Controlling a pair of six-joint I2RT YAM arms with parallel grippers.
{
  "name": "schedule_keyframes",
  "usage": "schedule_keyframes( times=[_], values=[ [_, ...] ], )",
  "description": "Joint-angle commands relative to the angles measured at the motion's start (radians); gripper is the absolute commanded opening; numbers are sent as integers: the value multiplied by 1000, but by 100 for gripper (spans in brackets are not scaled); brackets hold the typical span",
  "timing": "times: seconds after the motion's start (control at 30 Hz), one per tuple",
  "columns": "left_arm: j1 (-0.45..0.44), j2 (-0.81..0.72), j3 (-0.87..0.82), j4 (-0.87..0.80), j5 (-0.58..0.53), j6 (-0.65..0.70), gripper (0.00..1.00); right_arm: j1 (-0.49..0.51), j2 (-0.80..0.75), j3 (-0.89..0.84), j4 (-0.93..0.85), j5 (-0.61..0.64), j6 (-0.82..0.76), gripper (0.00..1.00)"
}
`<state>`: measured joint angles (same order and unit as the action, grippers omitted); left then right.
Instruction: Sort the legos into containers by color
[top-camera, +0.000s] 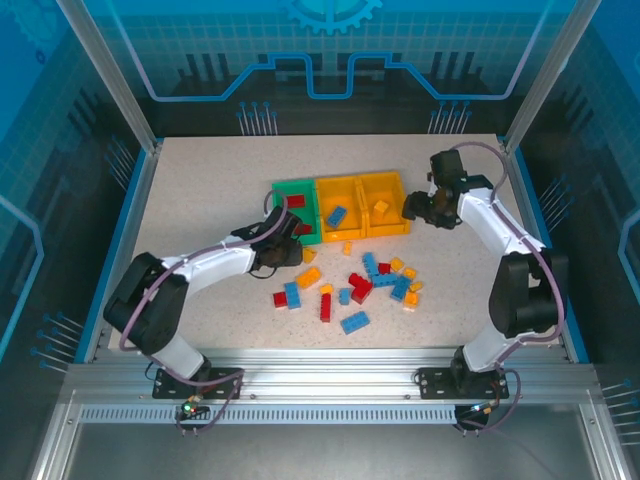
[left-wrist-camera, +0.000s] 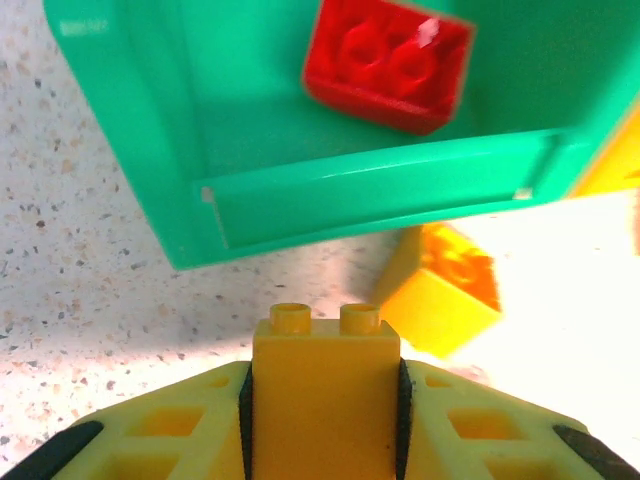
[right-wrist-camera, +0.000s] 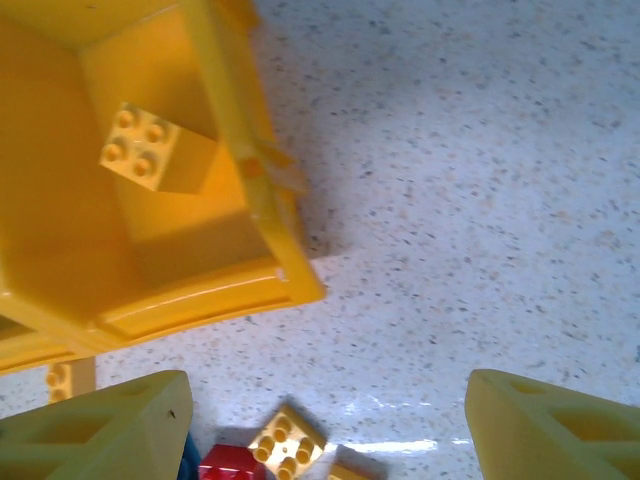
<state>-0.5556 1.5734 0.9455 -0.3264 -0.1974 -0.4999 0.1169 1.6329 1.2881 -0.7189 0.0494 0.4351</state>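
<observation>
Yellow lego (left-wrist-camera: 325, 395) inside left gripper (left-wrist-camera: 322, 425)

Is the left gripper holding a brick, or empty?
Holding: the left gripper is shut on a yellow brick, beside the green bin.

Row of containers (top-camera: 350, 195) behind legos (top-camera: 358, 290) scattered on the table (top-camera: 200, 190)
</observation>
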Motion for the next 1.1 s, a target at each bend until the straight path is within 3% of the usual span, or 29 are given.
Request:
schedule_keyframes(
  times=[0.0, 0.17, 0.47, 0.73, 1.07],
  values=[
    [-24, -36, 93, -47, -19, -12, 38, -16, -25, -48, 38, -2, -20, 73],
    [-43, 42, 271, -28, 31, 22, 39, -22, -15, -100, 117, -18, -22, 73],
    [-89, 343, 670, -2, 186, 80, 39, -39, 114, -63, 230, -110, -42, 67],
    [-94, 612, 945, 42, 356, 59, 39, -30, 74, -140, 281, -160, -4, 65],
    [-92, 775, 1159, -77, 321, 50, 46, 7, -124, -284, 69, -98, 157, 72]
  ],
)
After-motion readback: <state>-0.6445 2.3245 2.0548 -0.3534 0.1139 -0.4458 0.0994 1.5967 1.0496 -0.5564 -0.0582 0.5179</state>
